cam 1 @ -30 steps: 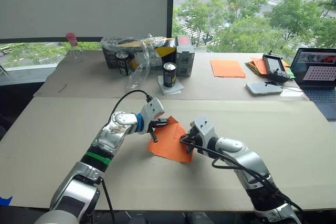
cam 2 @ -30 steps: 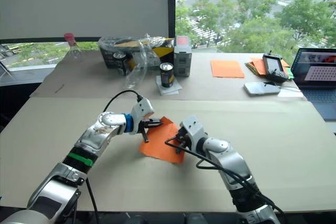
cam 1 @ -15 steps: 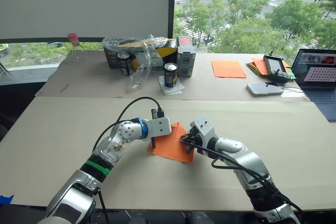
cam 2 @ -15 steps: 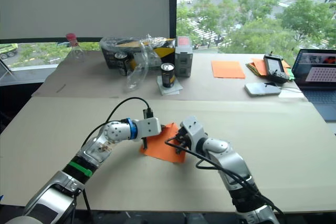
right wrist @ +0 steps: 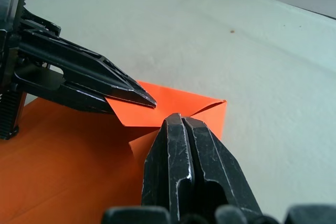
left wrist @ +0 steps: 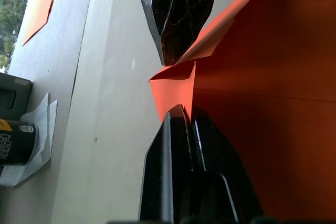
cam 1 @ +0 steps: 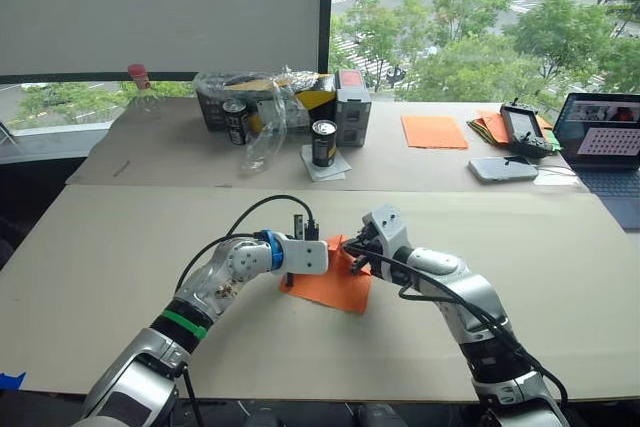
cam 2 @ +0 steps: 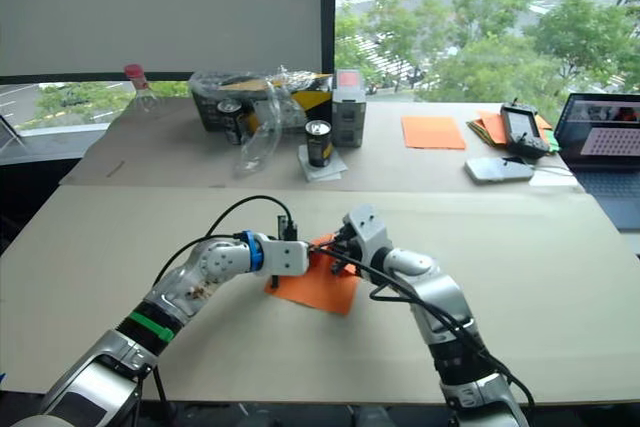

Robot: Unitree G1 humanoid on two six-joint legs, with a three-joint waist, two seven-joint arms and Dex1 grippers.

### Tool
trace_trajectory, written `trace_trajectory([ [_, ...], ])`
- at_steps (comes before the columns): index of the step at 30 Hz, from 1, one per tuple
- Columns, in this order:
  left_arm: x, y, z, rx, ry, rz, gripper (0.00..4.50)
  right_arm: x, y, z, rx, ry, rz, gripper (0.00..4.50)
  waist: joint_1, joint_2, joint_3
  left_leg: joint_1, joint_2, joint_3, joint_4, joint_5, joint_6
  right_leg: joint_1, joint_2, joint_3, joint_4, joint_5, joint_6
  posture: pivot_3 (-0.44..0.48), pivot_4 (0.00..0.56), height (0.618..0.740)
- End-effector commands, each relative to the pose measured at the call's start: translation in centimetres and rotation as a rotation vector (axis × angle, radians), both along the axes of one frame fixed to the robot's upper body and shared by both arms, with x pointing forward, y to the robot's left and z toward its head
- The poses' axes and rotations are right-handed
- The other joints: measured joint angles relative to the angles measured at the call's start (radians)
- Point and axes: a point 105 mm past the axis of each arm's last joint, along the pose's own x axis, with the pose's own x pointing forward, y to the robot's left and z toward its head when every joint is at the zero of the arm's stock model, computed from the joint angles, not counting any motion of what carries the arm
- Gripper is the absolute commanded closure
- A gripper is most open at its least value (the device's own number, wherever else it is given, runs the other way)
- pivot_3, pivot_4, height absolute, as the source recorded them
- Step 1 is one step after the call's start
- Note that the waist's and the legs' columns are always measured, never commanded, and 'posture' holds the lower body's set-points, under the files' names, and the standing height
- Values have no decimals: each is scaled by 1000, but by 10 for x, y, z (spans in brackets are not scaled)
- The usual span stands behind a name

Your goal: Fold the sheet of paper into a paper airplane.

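Item: sheet (cam 1: 335, 285), orange, flat on the desk (cam 1: 560, 277) near the middle, a little toward the near edge, its far corner region folded over

Left hand (cam 1: 296, 265): fingers closed together, tips pressing on the sheet's far-left part; in my left wrist view a small flap corner lies right at my fingertips (left wrist: 178, 124). A second ago this hand was already at the sheet's left part; it has since only turned at the wrist and shifted slightly

Right hand (cam 1: 358, 252): fingers shut, and in the right wrist view the tips (right wrist: 181, 129) sit on the folded flap; whether they pinch it or only press on it I cannot tell. It has moved from the sheet's right edge up to its far corner, so both hands now meet there, nearly touching

Meaning, as I judge it: an early corner fold is being set, one hand pinning and the other creasing; no pointed wedge yet, most folds remain

Also on the desk: spare orange sheet (cam 1: 434, 130), can (cam 1: 323, 143), laptop (cam 1: 608, 147) at the far right
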Motion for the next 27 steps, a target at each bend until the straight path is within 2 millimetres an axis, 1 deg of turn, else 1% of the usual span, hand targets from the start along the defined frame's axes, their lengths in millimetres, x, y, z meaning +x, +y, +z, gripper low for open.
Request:
trace_trajectory([
  [1, -2, 3, -12, 47, 21, 10, 4463, 13, 4, 15, 34, -70, 21, 4500, 0, 0, 0, 1, 0, 0, 0, 0, 0, 0, 0, 0, 0, 0, 0, 0, 150, 730],
  [4, -3, 4, -13, 47, 21, 14, 4463, 19, 5, 15, 36, -70, 30, 4500, 0, 1, 0, 1, 0, 0, 0, 0, 0, 0, 0, 0, 1, 0, 0, 0, 150, 730],
  [8, -3, 4, -13, 48, 19, 20, 4463, 22, 7, 12, 40, -57, 55, 4500, 0, 1, 0, 1, 0, 0, 0, 0, 0, 0, 0, 0, 1, 0, 0, 0, 150, 730],
  [11, -4, 5, -15, 48, 37, 26, 4463, 21, 11, 4, 58, -27, 73, 4500, -1, 1, -1, 1, 0, 0, 0, 0, 0, 0, 0, 0, 1, 0, 0, 0, 150, 730],
  [13, -5, 5, -17, 37, 58, 38, 4463, 20, 12, -5, 74, 12, 63, 4500, -2, 2, -1, 1, 0, 0, 0, 0, 0, 0, 0, 0, 1, 0, 0, 0, 150, 730],
  [16, -6, 5, -17, 35, 54, 43, 4463, 17, 14, -12, 67, 25, 70, 4500, -3, 2, -1, 1, 0, 0, 0, 0, 0, 0, 0, 0, 1, 0, 0, 0, 150, 730],
  [19, -5, 6, -14, 10, 63, 62, 4463, 15, 14, -19, 43, 36, 73, 4500, -4, 3, -2, 1, 0, 0, 0, 0, 0, 0, 0, 0, 2, 0, 0, 0, 150, 730],
  [21, -5, 6, -4, -74, 112, 87, 4463, 15, 12, -23, 30, 45, 65, 4500, -5, 4, -2, 1, 0, 0, 0, 0, 1, 0, 0, 0, 2, 0, 0, 0, 150, 730],
  [22, -5, 6, -1, -103, 133, 93, 3928, 15, 11, -25, 23, 48, 62, 4500, -5, 4, -2, 1, 0, 0, 0, 0, 1, 0, 0, 0, 2, 0, 0, 0, 150, 730],
  [23, -6, 7, 4, -127, 151, 92, 3676, 16, 11, -27, 18, 51, 60, 4500, -5, 4, -2, 1, 0, 0, 0, 0, 1, 0, 0, 0, 1, 0, 0, 0, 150, 730],
  [25, -9, 8, 15, -211, 217, 95, 2969, 17, 9, -29, 9, 55, 57, 4500, -5, 4, -2, 1, 1, 0, 0, 0, 1, 0, 0, 0, 2, 0, 0, 0, 150, 730],
  [27, -12, 14, 28, -261, 247, 97, 2259, 17, 8, -32, -2, 58, 58, 4500, -5, 4, -2, 1, 1, 0, 0, 0, 1, 0, 0, 0, 2, 0, 0, 0, 150, 730],
])
